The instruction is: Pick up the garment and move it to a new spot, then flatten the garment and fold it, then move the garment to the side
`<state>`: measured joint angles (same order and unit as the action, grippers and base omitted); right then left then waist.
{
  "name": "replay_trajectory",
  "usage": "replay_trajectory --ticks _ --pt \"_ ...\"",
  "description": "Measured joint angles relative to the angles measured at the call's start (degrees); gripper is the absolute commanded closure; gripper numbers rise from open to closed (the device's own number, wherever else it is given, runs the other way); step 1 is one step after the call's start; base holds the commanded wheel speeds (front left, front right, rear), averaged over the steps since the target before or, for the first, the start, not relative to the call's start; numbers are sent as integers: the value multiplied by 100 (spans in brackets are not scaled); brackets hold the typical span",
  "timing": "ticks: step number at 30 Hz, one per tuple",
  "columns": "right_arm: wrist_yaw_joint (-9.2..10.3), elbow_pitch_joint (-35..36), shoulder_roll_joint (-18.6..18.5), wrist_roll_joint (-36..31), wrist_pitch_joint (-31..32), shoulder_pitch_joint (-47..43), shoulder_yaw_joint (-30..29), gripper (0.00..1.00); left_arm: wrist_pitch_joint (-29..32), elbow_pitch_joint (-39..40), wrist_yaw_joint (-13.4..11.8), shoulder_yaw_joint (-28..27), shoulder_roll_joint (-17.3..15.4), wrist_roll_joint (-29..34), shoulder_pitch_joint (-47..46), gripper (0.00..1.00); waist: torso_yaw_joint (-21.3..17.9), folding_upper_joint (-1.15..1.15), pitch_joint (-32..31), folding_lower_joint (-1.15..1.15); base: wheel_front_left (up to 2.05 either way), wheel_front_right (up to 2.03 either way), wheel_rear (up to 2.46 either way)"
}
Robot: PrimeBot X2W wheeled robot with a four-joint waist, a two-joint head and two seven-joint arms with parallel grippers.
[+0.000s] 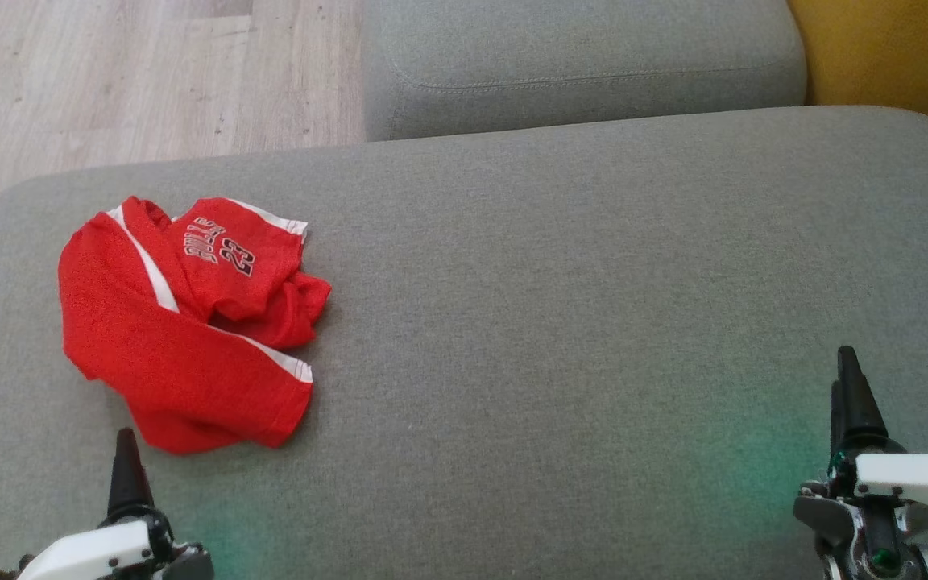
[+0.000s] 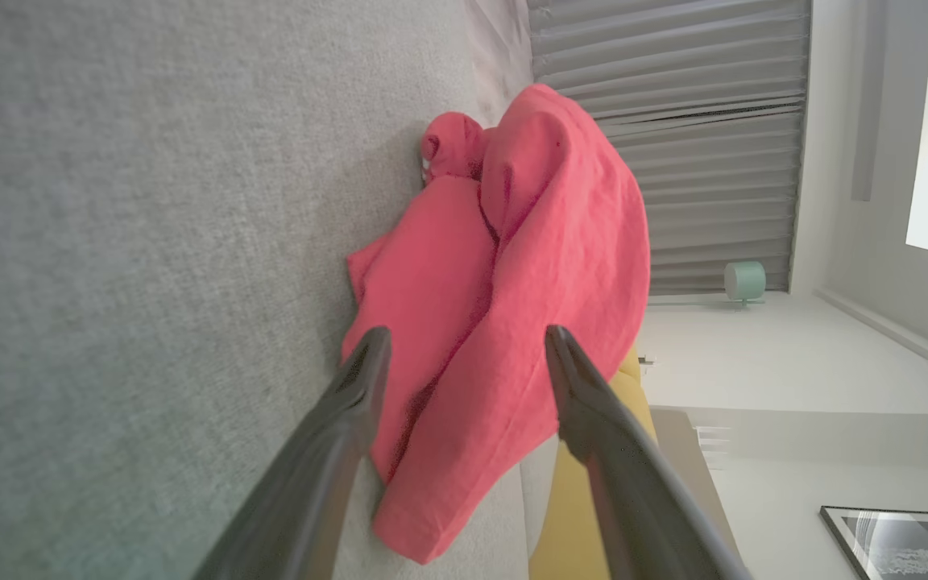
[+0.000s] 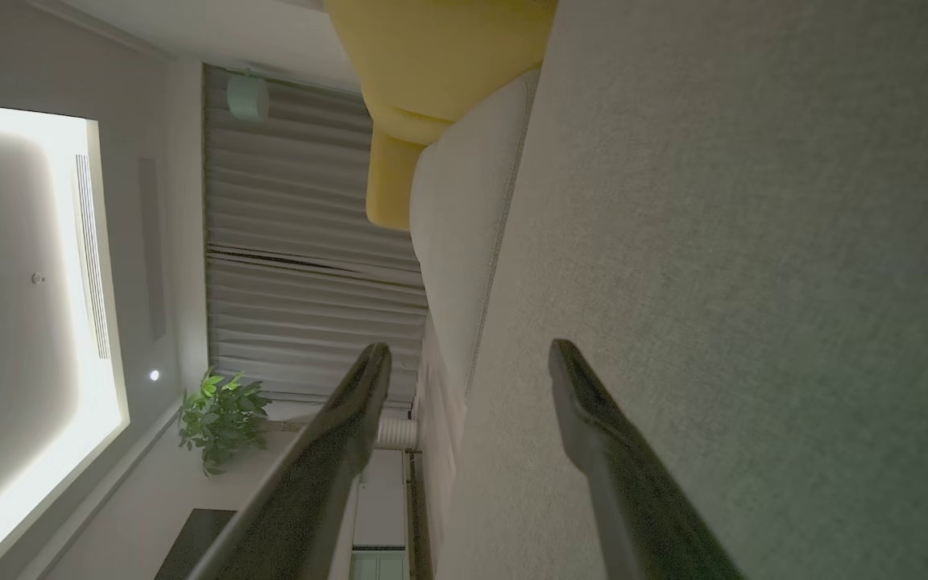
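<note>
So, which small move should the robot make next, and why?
Probably ease the left end effector forward and down onto the crumpled red garment. Its jaws stand open with the cloth's near edge just ahead, nothing is held, and the right end effector, also open, hovers far off over the grey cushion.

The grey seat (image 1: 561, 322) lies bare across the centre and right of the head view. The crumpled red shirt (image 1: 182, 322) blocks the left; a grey cushion (image 1: 585, 64) borders the top.

Grey sofa seat (image 1: 561, 322), second grey cushion (image 1: 577, 56), wooden floor (image 1: 150, 72), yellow cushion (image 1: 899, 48), pleated curtain (image 3: 303, 282), potted plant (image 3: 218, 419)
</note>
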<state>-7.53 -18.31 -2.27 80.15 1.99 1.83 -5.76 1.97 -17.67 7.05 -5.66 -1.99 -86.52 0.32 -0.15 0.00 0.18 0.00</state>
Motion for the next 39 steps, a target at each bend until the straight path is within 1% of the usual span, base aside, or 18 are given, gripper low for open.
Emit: replay_trajectory --ticks 6,11,20,25,30,39 --pt "0 152 0 -703 -101 37 -7 0 -81 138 -8 -103 0 491 -4 0 -22 0 12 0 0 0 0" --pt "0 343 0 -1290 -169 74 -2 0 -164 417 -134 -93 0 1036 -9 0 -37 0 30 0 0 0 0" --pt "0 579 0 -2474 -320 84 199 0 -319 824 -308 227 0 2043 -8 0 -43 0 53 0 0 0 0" --pt "0 645 0 -2977 -402 84 281 0 -404 949 -375 402 -1 2603 -4 0 -43 0 56 0 0 0 0" --pt "0 664 -1 -3471 -461 84 343 0 -466 1027 -510 600 -3 3198 -4 0 -46 0 61 0 0 0 0" --pt "0 670 -1 -4328 -638 84 454 0 -636 1076 -561 880 -14 4181 -4 0 -45 0 64 0 0 0 0"
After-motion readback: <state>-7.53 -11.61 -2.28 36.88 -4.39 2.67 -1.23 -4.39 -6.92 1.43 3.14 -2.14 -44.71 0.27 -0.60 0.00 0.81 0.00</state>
